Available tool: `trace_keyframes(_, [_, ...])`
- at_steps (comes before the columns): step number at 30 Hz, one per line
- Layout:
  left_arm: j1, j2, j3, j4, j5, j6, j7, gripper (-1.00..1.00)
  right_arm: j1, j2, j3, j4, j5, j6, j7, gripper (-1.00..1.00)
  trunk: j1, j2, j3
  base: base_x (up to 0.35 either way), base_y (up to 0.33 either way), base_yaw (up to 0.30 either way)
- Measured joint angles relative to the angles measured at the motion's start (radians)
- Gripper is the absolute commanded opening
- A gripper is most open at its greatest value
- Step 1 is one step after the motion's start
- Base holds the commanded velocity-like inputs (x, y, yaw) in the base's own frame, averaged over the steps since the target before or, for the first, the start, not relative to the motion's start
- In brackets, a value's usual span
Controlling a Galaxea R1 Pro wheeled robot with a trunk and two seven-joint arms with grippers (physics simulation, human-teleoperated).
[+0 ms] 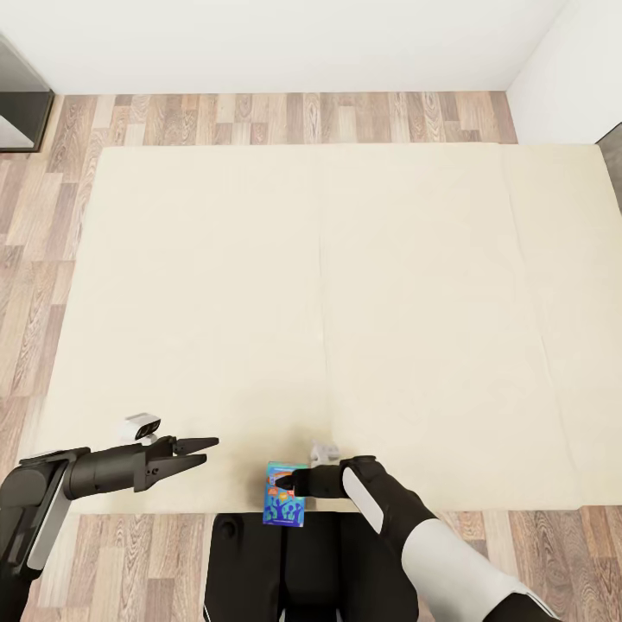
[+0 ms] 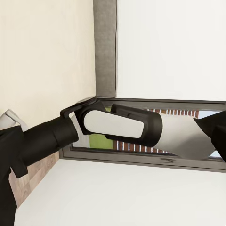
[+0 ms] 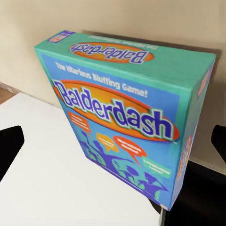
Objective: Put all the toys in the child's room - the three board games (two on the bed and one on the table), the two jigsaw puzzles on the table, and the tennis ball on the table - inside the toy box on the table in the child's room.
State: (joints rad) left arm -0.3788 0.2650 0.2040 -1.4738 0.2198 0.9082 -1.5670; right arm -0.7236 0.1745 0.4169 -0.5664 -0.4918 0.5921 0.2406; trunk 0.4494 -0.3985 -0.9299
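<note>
One Balderdash board game [image 3: 127,117] at the bed's [image 1: 216,285] near edge, between the right gripper's open fingers. Left gripper [image 1: 203,449] over the bed, fingers slightly spread, carrying nothing.

The board game box [image 3: 127,117] bore the title "Balderdash" in large blue letters on an orange oval across its front face, beneath the white line "The Hilarious Bluffing Game!". The same title and line were repeated, inverted, on the box's top end panel; smaller print elsewhere was illegible.
</note>
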Motion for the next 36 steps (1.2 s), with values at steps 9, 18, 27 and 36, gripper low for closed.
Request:
trace_keyframes(9, [0.0, 0.0, 0.0, 0.0, 0.0, 0.0, 0.0, 1.0, 0.0, 0.0, 0.0, 0.001, 0.001, 0.0, 0.0, 1.0, 0.0, 0.0, 0.0, 0.0, 0.0, 0.039])
trace_keyframes(18, [0.0, 0.0, 0.0, 0.0, 0.0, 0.0, 0.0, 1.0, 0.0, 0.0, 0.0, 0.001, -0.001, 0.001, 0.0, 1.0, 0.0, 0.0, 0.0, 0.0, 0.0, 0.053])
trace_keyframes(27, [0.0, 0.0, 0.0, 0.0, 0.0, 0.0, 0.0, 1.0, 0.001, 0.0, -0.001, 0.002, -0.005, -0.001, 0.0, 1.0, 0.0, 0.0, 0.0, 0.0, 0.0, 0.004])
trace_keyframes(36, [0.0, 0.0, 0.001, 0.0, 0.0, 0.0, 0.0, 1.0, 0.002, 0.0, -0.002, 0.002, -0.007, -0.002, 0.0, 1.0, 0.0, 0.0, 0.0, 0.0, 0.001, 0.0])
